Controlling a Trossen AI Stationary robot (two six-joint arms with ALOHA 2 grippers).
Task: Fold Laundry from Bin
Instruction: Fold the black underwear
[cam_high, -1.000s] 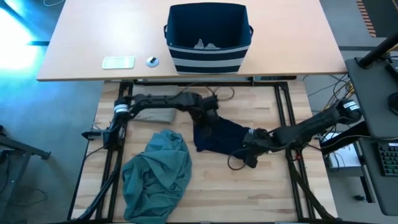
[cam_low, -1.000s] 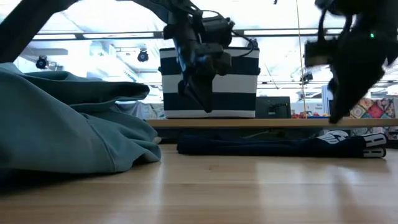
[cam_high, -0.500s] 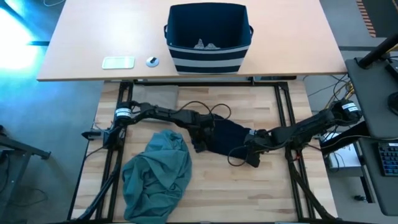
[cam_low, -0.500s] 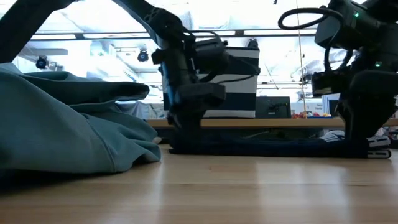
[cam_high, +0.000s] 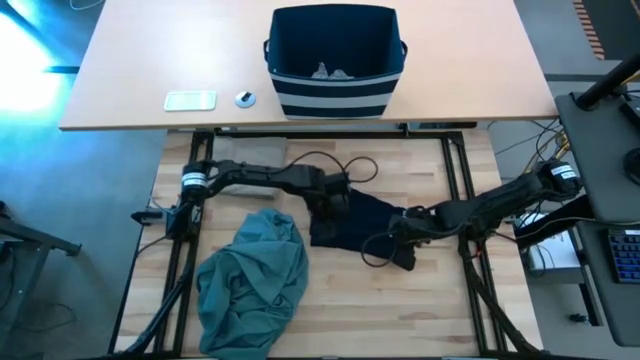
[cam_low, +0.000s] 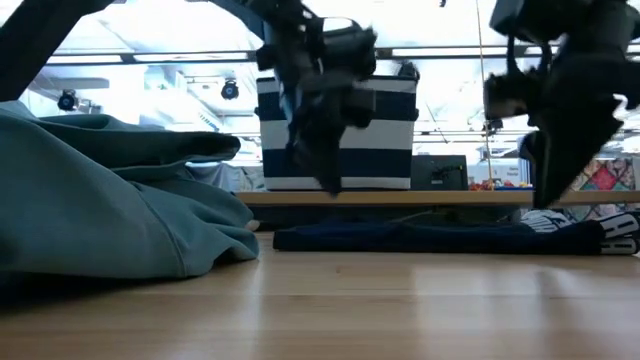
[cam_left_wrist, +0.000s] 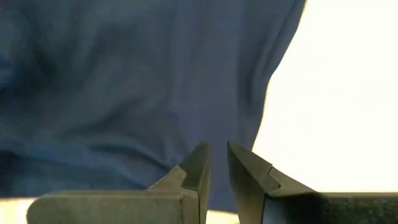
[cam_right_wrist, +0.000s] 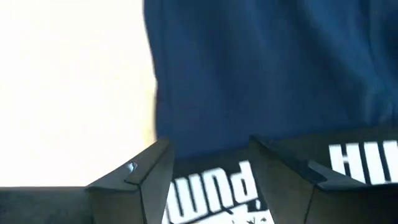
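The navy garment (cam_high: 352, 222) lies flat near the middle of the bench (cam_high: 330, 310), its long axis running across the bench from the left arm's side toward the right arm's side. In the low view it reads as a thin, flat strip with white lettering at its right-arm end.

The left gripper (cam_high: 328, 203) hangs over the garment's left end, toward the far edge of the bench. Its wrist view looks straight down on plain navy cloth, with the cloth's edge and bare bench just beside the fingers; those fingers are pinched nearly together and nothing shows between them.

The right gripper (cam_high: 405, 240) hangs over the opposite end, nearer the front edge, its fingers spread apart with the white lettering directly below and between them. It holds nothing. In the low view both grippers stand clear above the cloth.

So each arm is placed over its own end of the long axis, and a fold would most likely bring one end over toward the other; the right gripper looks the readier to pinch.

The teal-green garment (cam_high: 252, 282) lies heaped toward the front left corner of the bench, just beside the navy one. The bin (cam_high: 335, 60) stands on the separate table beyond the far edge, with small grey pieces (cam_high: 330, 71) inside.
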